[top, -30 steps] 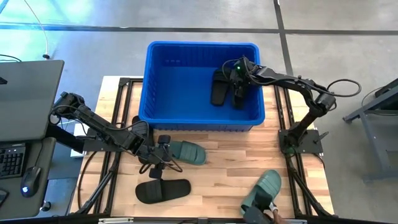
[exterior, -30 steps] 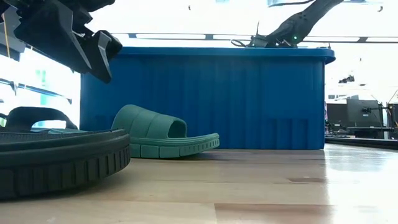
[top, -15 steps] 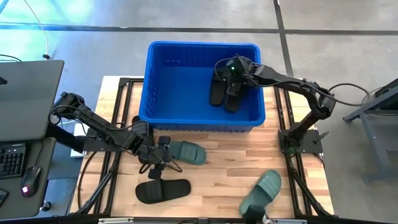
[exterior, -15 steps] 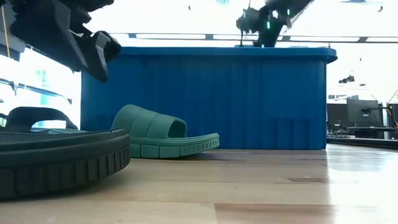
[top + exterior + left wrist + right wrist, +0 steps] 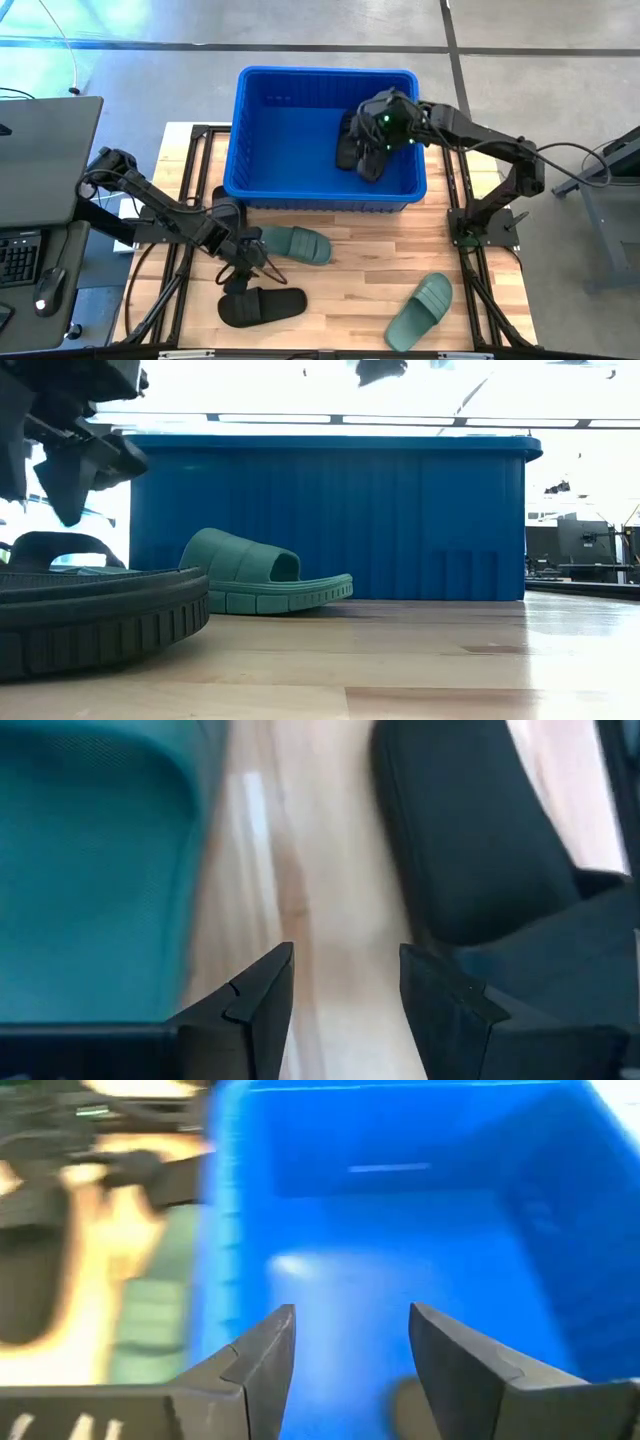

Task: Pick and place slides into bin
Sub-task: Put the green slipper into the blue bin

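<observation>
Since a second ago the right gripper has lifted off the two black slides lying in the blue bin, its jaws now parted and empty, while the left gripper has dropped toward the table. It hangs, jaws apart, between the green slide and the black slide; another green slide lies well right.

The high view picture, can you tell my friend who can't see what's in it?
A blue bin holds black slides under the right pincer. On the wooden table, the left pincer hovers between a green slide and a black slide.
</observation>
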